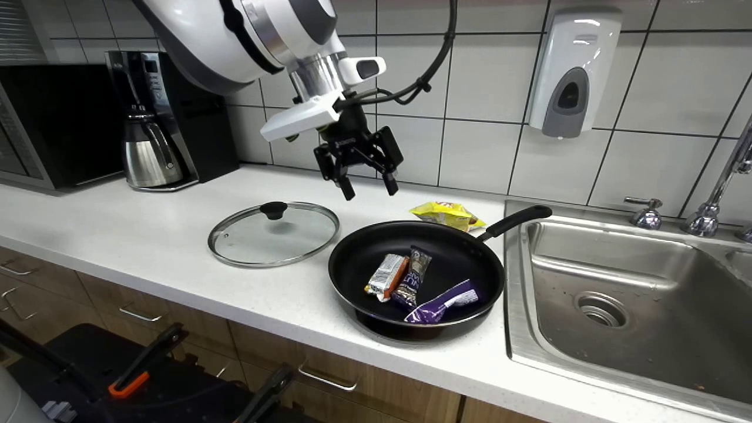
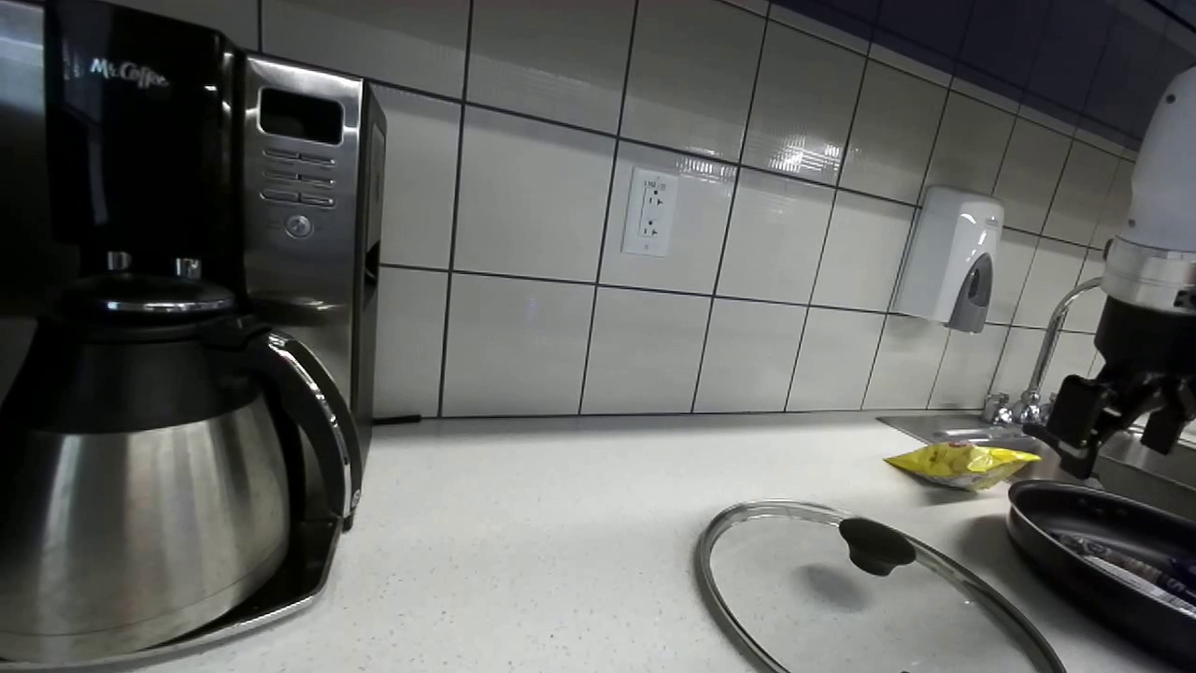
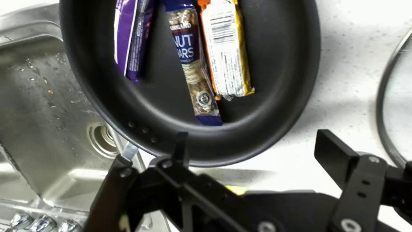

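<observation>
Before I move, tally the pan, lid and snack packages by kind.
Frying pan: 1
Glass lid: 1
Small packets in the pan: 3 (purple packet, nut bar, orange-and-white packet)
Yellow bag: 1
Total: 6

I locate the black frying pan (image 1: 464, 252) upright; three wrapped snacks (image 3: 191, 64) lie inside it, yellow packet (image 1: 447, 215) and glass lid (image 1: 276, 239) beside it.

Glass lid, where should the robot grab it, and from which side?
Probably by its black knob, with the gripper coming straight down. The lid lies on the counter, and the knob stands up from its middle, a small part to pinch, while the rest spreads wide.
</observation>
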Robot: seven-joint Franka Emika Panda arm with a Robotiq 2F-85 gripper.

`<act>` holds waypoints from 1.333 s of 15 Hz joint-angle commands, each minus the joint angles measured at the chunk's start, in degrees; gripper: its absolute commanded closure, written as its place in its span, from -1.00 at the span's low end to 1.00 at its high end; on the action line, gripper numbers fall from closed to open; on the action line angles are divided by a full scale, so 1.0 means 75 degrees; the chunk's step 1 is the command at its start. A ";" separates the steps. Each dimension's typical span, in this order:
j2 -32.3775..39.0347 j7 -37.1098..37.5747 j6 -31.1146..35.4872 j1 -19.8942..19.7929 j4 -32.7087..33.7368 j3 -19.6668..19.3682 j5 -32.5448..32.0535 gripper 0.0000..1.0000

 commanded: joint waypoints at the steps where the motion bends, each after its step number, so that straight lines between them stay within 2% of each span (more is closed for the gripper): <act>1: -0.0645 -0.0310 -0.0053 0.0086 -0.0331 0.0426 0.0742 -1.00; 6: -0.0540 -0.1054 0.1051 0.0306 -0.0489 0.0686 0.2169 -1.00; 8: -0.0386 -0.1544 0.1310 0.0464 -0.0417 0.0763 0.2786 -1.00; 10: -0.0262 -0.1932 0.1164 0.0608 -0.0256 0.0838 0.3356 -1.00; 11: -0.0358 -0.1561 0.1138 0.0382 -0.0365 0.0900 0.2983 -1.00; 20: -0.0328 -0.1617 0.1137 0.0385 -0.0364 0.0918 0.3064 -1.00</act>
